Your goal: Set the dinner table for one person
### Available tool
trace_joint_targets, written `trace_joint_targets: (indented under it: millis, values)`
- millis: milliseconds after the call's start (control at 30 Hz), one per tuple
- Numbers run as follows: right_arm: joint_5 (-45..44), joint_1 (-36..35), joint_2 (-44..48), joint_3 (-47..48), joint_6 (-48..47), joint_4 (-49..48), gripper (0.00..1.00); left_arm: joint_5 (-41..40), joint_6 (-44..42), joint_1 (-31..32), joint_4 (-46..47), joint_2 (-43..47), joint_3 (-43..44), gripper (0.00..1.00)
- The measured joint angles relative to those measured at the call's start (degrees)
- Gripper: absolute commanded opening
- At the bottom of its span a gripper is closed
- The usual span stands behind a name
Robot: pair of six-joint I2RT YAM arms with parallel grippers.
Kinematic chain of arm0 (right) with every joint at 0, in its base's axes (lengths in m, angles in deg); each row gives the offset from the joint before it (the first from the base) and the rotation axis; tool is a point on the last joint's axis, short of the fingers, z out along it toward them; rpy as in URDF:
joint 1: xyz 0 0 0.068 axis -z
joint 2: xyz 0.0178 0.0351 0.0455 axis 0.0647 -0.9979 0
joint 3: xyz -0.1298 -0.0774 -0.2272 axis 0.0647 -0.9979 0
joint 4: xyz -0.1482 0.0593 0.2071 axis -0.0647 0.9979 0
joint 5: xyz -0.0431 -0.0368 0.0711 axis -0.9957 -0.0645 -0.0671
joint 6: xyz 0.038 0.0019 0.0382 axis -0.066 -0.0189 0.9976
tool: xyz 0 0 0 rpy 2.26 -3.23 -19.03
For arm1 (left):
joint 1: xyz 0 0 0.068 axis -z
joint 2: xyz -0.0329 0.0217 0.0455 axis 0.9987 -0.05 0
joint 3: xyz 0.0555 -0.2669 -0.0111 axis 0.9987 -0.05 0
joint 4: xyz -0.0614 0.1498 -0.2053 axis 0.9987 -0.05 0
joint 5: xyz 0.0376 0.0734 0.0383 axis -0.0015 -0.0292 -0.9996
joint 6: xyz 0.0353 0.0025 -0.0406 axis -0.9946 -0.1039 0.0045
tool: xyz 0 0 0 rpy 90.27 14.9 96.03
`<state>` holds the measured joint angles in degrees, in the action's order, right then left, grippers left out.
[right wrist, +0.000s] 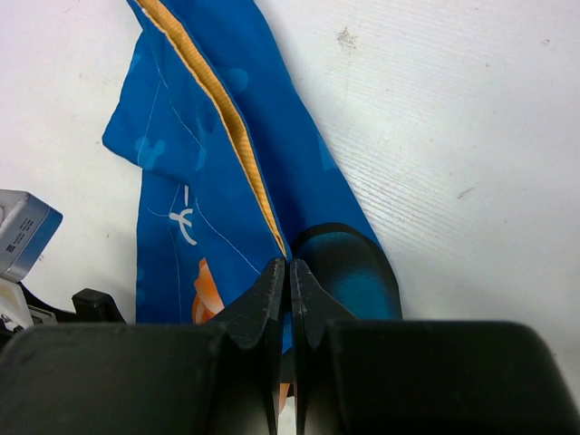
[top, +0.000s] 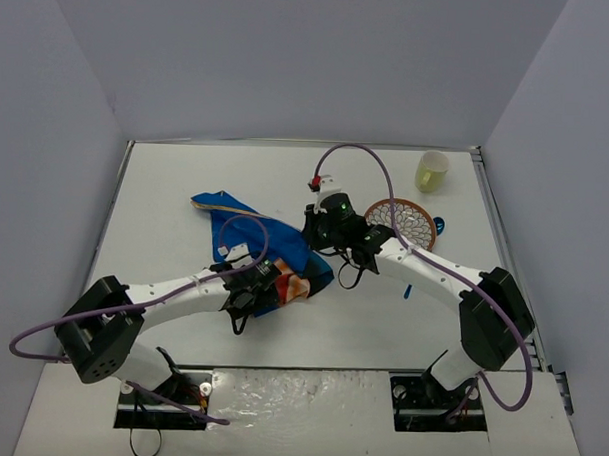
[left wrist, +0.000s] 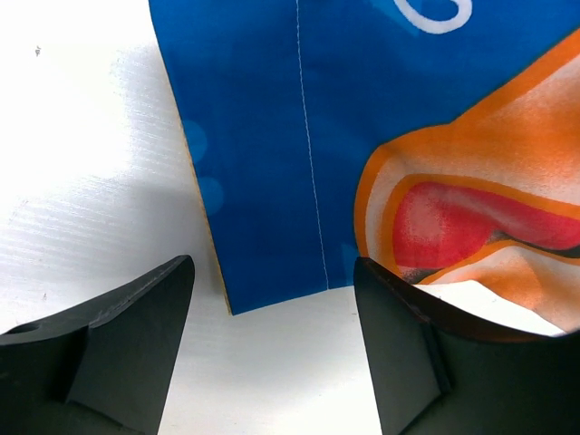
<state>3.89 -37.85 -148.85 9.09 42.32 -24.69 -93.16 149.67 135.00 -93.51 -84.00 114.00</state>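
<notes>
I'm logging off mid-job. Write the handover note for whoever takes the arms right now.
Left gripper: open, fingers either side of a placemat corner, not gripping.
Right gripper: shut on the placemat's edge.
Things: placemat crumpled and folded mid dinner table; patterned plate and cup at the far right.
Done: nothing laid out yet.
Left: spread the placemat flat, then place the plate and cup.

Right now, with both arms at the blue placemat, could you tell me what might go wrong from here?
1. The right gripper is shut on a fold of the bunched placemat; pulling may drag it rather than flatten it.
2. The left gripper stands open astride its corner and could close beside the thin cloth.
3. The plate lies close by the right arm; a swing might knock it.
</notes>
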Motion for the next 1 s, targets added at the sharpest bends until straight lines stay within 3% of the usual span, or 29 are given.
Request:
trace_joint_targets:
  millis: [633,767,1000]
  values:
    - [0.89,1.08,3.05,-2.99,1.48,-0.95,0.0,-3.75,-0.58,1.94,-5.5,-6.57,5.26,0.5]
    - [0.87,1.09,4.07,-3.6,1.67,-1.14,0.0,-4.57,-0.77,2.06,-5.89,-7.51,5.83,0.38]
    - [0.87,1.09,5.83,-4.13,2.03,-1.33,0.0,-4.76,-0.63,2.13,-3.82,-8.65,6.19,0.02]
